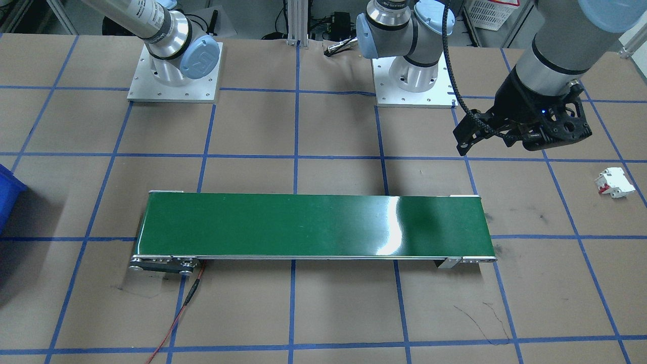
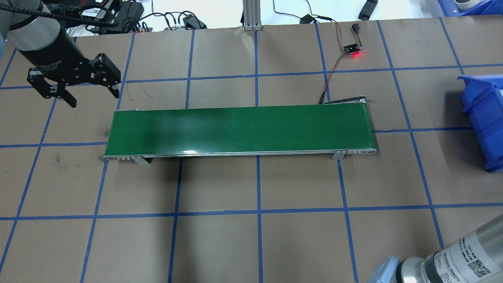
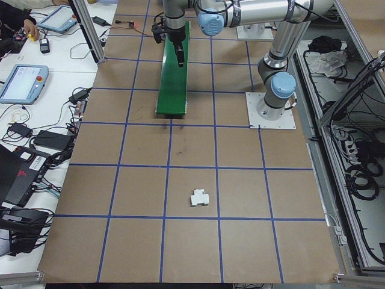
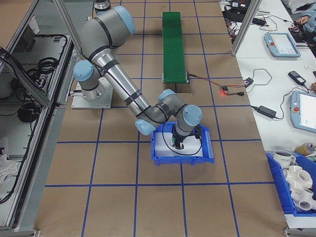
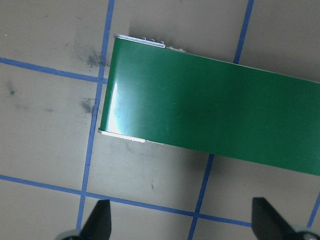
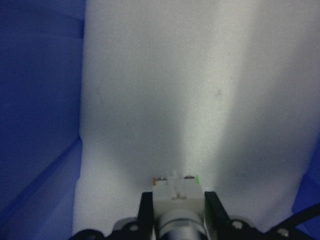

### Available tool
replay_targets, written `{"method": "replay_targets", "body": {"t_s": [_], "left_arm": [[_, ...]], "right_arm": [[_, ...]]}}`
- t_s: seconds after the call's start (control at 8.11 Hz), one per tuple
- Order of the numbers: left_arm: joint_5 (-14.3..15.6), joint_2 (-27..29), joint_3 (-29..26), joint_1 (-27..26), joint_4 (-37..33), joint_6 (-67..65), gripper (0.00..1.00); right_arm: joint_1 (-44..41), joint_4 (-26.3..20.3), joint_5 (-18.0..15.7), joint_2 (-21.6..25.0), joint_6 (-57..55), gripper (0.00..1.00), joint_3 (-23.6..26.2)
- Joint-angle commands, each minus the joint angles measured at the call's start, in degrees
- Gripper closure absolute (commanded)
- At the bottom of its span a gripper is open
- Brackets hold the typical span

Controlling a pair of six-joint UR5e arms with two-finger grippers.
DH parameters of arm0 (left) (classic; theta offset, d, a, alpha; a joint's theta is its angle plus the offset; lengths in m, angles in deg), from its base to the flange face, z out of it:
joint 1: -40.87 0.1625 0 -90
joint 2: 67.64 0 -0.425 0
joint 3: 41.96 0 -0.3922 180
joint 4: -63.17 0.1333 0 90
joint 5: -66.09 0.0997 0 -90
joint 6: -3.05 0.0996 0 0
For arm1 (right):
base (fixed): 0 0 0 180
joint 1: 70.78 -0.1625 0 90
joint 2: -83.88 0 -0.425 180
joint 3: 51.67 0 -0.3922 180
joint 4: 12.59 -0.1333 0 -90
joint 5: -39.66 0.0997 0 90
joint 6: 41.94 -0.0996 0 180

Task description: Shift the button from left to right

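Right wrist-mounted view shows me my right gripper (image 6: 179,212) squeezed tight on the button (image 6: 176,192), a small white block with a bit of green. I hold it low inside the blue bin (image 6: 40,100), just over the bin's white floor, so the button is at the right end of its trip. I think this is the drop-off step. Next I should let go and lift straight up, clear of the bin walls. My left gripper (image 2: 87,87) hangs with its fingers apart, far from the bin, near the far end of the green belt (image 2: 239,129). A white breaker (image 1: 614,182) lies on the table beyond that end.
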State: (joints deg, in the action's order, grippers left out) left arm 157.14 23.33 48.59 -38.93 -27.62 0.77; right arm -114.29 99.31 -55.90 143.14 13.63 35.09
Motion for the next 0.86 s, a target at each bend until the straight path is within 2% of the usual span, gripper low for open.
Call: {"method": "replay_targets", "body": {"t_s": [0.0, 0.12, 0.25, 0.62, 0.74], "left_arm": [[0.0, 0.0, 0.07, 0.0, 0.0, -0.09, 0.0], [0.0, 0.0, 0.07, 0.0, 0.0, -0.09, 0.0], [0.09, 0.09, -0.02, 0.0, 0.0, -0.09, 0.0], [0.09, 0.09, -0.02, 0.0, 0.0, -0.09, 0.0], [0.52, 0.09, -0.02, 0.0, 0.0, -0.17, 0.0]], "right_arm": [[1.75, -0.02, 0.2, 0.5, 2.6, 0.23, -0.01], [2.37, -0.02, 0.46, 1.72, 2.61, 0.06, 0.08], [2.38, -0.36, 0.38, 3.56, 2.52, 0.0, 0.08], [0.2, -2.91, 0.99, 12.95, 0.95, 0.0, -0.35], [-3.39, -5.88, 1.86, 16.2, -2.63, 0.0, -0.36]]}}
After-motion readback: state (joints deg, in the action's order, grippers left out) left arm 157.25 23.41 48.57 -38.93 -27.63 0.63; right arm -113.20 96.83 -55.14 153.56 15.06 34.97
